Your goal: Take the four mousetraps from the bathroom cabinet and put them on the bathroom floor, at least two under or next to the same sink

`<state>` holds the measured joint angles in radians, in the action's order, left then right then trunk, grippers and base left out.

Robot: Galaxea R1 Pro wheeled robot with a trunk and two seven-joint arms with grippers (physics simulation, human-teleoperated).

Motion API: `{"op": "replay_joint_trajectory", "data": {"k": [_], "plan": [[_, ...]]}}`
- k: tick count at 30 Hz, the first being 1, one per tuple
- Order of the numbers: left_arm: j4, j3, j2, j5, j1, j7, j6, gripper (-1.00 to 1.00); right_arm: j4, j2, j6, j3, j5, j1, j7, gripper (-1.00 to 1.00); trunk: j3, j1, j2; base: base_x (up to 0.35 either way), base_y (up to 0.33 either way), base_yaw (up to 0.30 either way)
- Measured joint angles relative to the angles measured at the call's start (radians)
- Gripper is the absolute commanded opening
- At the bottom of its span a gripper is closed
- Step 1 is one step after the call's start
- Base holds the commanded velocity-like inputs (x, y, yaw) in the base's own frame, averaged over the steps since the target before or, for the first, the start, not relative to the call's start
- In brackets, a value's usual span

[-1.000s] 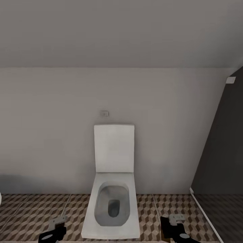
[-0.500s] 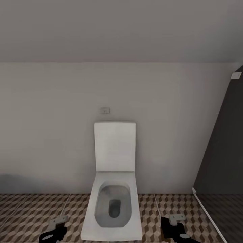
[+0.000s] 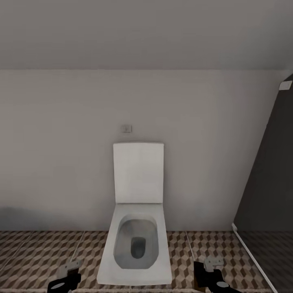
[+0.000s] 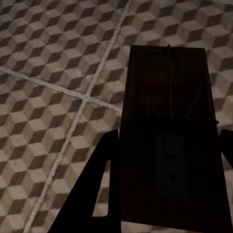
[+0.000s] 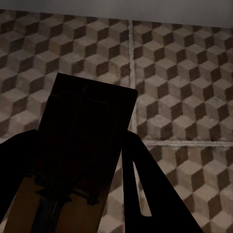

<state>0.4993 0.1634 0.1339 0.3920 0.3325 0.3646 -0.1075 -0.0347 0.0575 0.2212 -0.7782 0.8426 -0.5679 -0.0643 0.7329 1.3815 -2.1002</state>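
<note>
White toilet, lid raised against grey wall; patterned bathroom floor; dark shower partition; left gripper, right gripper at bottom edge.

- The left gripper sits low at the head view's bottom left edge, pale bracket above a black body.
- In the left wrist view the left gripper points down at the floor, its dark fingers closed on either side of a mousetrap.
- The right gripper sits low at the bottom right edge.
- In the right wrist view the right gripper angles downward, fingers clamped against a second mousetrap.
</note>
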Motion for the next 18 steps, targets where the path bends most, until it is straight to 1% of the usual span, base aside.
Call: {"op": "replay_joint_trajectory", "data": {"k": [18], "plan": [[0.0, 0.001, 0.0, 0.0, 0.0, 0.0, 0.0, -1.0, 0.0, 0.0, 0.0, 0.0, 0.0, 0.0, 0.003, -1.0, 0.056, 0.069, -0.126, 0.0, 0.0, 0.0]]}}
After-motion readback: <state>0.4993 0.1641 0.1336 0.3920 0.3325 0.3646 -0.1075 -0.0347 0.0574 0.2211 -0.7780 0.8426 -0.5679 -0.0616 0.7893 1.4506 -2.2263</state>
